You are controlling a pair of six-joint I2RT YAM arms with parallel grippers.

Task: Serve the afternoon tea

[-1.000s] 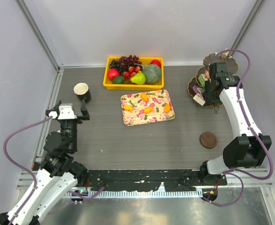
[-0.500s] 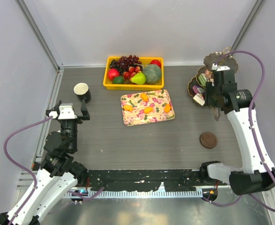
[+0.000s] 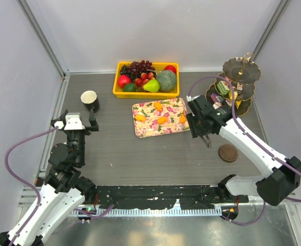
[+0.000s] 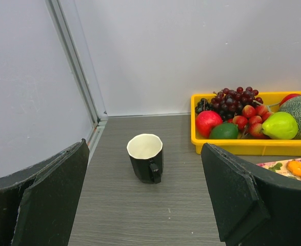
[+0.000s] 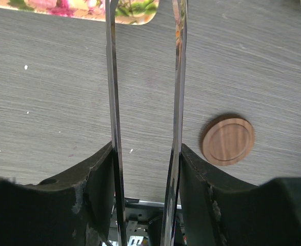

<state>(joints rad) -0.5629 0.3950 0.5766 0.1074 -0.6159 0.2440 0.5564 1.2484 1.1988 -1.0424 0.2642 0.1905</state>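
Our right jaws hang apart, holding a pair of metal tongs, beside the floral tray (image 3: 163,130) in the middle of the surface. The nearest orange pastry (image 3: 183,118) lies just left of them, toward the far edge, and seems longest front to back. Our left jaws gape too, facing the black cup (image 4: 146,156) by the far left corner, handle toward us
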